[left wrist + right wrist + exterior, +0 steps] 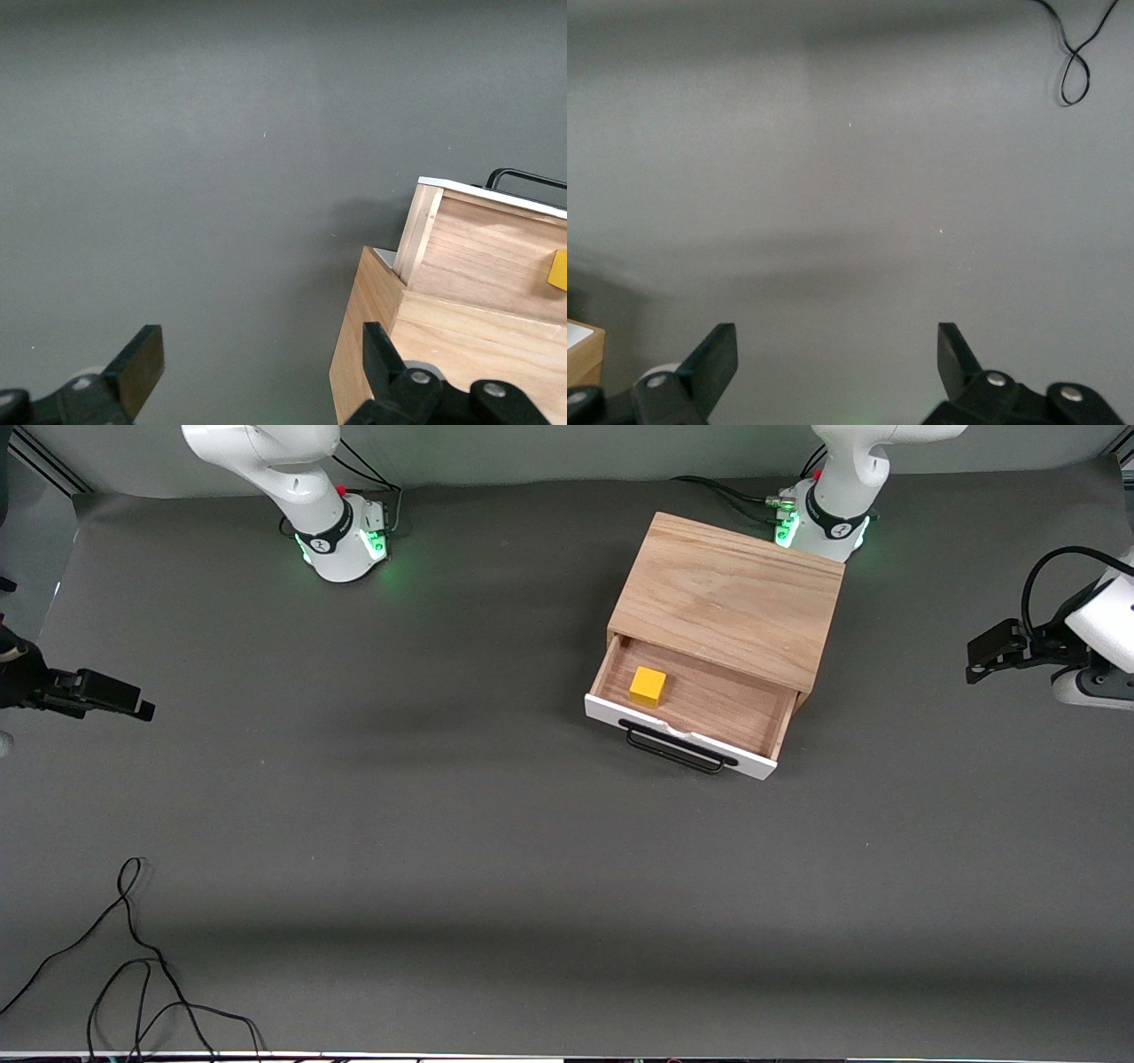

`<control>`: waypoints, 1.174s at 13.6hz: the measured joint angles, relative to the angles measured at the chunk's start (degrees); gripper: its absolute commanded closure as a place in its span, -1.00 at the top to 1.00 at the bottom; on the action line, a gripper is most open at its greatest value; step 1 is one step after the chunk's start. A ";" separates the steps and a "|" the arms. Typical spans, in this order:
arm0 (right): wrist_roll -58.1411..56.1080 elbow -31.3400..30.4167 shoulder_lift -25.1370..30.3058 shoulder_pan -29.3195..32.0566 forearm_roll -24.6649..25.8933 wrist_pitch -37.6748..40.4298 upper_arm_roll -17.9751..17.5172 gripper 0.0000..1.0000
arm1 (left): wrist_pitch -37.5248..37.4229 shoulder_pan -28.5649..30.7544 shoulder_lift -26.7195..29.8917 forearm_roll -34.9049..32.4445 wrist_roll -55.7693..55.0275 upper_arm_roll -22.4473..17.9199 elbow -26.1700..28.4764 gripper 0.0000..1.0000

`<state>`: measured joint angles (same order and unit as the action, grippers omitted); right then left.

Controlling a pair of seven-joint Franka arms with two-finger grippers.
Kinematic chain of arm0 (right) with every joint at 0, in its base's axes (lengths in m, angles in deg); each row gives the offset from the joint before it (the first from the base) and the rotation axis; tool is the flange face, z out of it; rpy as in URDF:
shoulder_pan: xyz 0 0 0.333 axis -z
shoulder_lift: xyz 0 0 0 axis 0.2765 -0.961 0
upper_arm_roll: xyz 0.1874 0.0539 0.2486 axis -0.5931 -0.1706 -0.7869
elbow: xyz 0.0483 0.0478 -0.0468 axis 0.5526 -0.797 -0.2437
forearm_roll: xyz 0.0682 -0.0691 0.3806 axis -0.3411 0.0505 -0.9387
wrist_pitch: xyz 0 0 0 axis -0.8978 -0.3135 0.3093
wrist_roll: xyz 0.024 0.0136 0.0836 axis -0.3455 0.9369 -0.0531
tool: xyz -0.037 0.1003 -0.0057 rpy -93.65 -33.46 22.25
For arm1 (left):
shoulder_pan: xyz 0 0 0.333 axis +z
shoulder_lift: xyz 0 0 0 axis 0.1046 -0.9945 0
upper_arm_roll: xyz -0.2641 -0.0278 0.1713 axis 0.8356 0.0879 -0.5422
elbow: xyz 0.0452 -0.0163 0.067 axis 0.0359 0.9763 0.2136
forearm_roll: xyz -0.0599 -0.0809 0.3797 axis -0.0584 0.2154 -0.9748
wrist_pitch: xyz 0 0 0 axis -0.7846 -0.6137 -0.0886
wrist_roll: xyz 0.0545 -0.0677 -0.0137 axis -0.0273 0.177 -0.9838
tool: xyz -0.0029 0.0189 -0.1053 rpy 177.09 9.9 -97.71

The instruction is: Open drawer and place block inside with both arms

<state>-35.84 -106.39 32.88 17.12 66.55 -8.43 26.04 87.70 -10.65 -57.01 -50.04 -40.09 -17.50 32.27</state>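
The light oak cabinet (pixel 735 593) stands near the left arm's base. Its drawer (pixel 709 704) is pulled open toward the front camera, with a white front panel (pixel 611 713) and a black bar handle (pixel 678 751). The yellow block (pixel 648 686) rests inside the drawer, at the corner toward the right arm's end. My left gripper (pixel 976 661) is open and empty at the left arm's end of the table. Its wrist view (pixel 261 363) shows the cabinet (pixel 368 354), the drawer (pixel 483 257) and an edge of the block (pixel 558 270). My right gripper (pixel 140 700) is open and empty (pixel 837 359) at the right arm's end.
A loose black cable (pixel 133 957) lies on the grey mat at the corner nearest the front camera, toward the right arm's end; it also shows in the right wrist view (pixel 1076 62). The two green-lit arm bases (pixel 345 536) (pixel 819 522) stand along the table's robot edge.
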 measured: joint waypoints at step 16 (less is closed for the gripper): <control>2.80 -5.05 6.80 3.02 5.39 -2.34 -6.93 0.99 | 0.06 0.00 -0.12 0.00 0.00 0.00 0.00 1.00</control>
<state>-33.04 -111.43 39.68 20.14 71.94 -10.77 19.11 87.76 -10.65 -57.13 -50.04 -40.09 -17.50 32.27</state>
